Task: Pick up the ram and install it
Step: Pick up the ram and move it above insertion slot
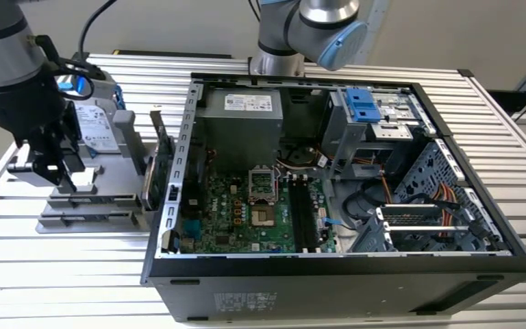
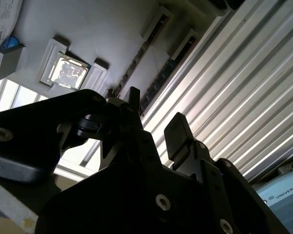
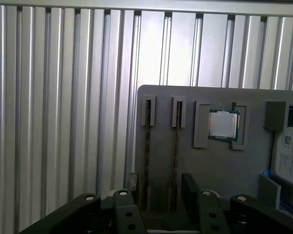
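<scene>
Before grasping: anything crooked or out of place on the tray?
Nothing stands out. Both ram sticks sit straight in the tray, the CPU lies flat in its recess, and the gripper is open above the sticks.

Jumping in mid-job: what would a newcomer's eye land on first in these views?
The open computer case dominates the exterior view, with its green motherboard exposed. At that view's left, the end effector hangs open over a grey holder. In the first wrist view, two ram sticks stand on edge in the holder's slots beside a shiny CPU.
</scene>
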Controlling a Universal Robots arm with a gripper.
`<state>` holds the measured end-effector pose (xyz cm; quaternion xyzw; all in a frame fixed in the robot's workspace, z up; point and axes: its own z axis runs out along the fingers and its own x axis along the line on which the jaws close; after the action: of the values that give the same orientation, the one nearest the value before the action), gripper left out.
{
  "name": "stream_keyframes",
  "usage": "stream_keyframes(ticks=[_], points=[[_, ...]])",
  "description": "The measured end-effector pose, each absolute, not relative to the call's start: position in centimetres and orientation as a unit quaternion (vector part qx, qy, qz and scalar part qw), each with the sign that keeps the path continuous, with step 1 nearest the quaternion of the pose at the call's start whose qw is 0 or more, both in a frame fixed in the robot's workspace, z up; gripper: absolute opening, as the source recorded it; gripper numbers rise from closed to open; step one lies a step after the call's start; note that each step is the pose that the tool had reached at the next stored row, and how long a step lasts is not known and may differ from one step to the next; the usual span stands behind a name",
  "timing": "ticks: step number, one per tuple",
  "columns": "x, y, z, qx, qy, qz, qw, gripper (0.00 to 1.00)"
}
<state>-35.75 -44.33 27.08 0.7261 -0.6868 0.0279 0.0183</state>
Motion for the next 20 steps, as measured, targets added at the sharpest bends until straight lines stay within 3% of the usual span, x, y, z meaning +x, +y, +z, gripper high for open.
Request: stream_keyframes(ticks=[20], points=[[-35.75, -44.32, 26.4, 0.726, -0.687, 0.029, 0.019, 1.0]])
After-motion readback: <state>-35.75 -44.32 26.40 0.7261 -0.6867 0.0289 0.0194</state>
